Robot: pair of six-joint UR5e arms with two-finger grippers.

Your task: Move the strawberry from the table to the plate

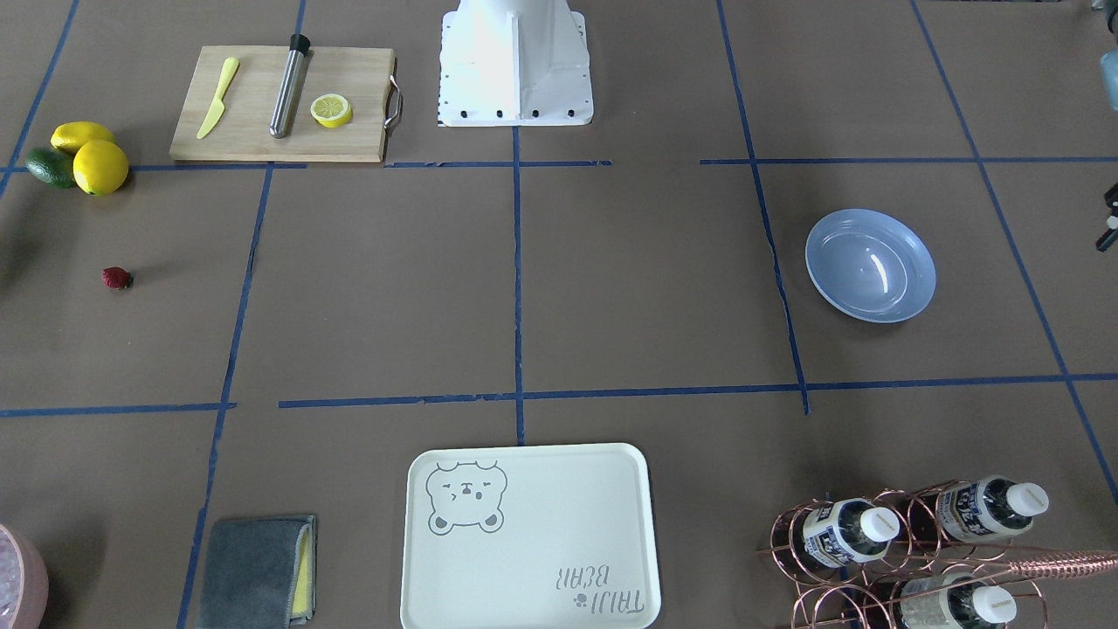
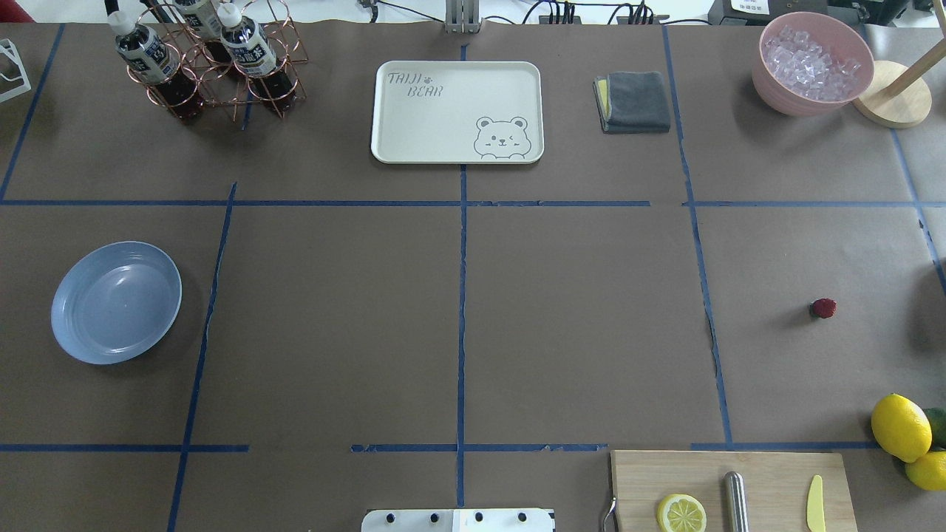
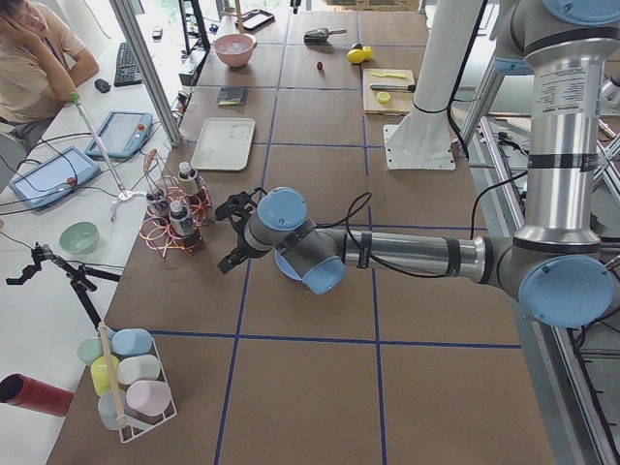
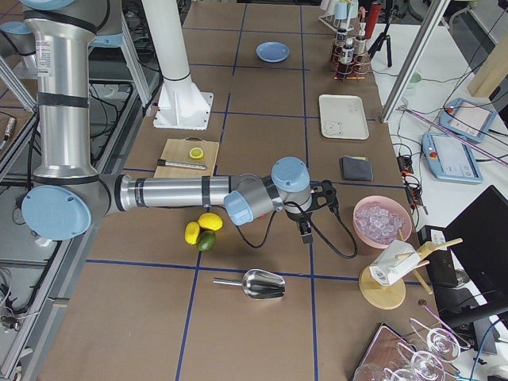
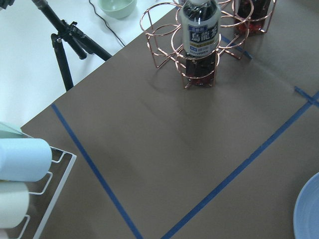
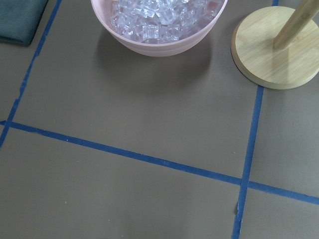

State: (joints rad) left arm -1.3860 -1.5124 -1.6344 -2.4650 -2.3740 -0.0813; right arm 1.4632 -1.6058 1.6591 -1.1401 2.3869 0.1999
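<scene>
The strawberry (image 2: 822,308) lies alone on the table (image 2: 576,318) at the right of the overhead view, small and dark red; it also shows as the strawberry (image 1: 116,278) in the front view. The light-blue plate (image 2: 116,301) sits far across the table on the left, holding nothing, plate (image 1: 870,265). My left gripper (image 3: 231,234) hangs above the table beside the plate, near the bottle rack. My right gripper (image 4: 320,213) hovers near the pink bowl. Neither shows in the overhead view, and both are open.
A cutting board (image 2: 728,488) with a lemon slice, a metal rod and a yellow knife lies beside the robot base. Lemons (image 2: 900,427) sit close to the strawberry. A bear tray (image 2: 457,111), grey cloth (image 2: 633,101), ice bowl (image 2: 813,63) and bottle rack (image 2: 207,63) line the far edge.
</scene>
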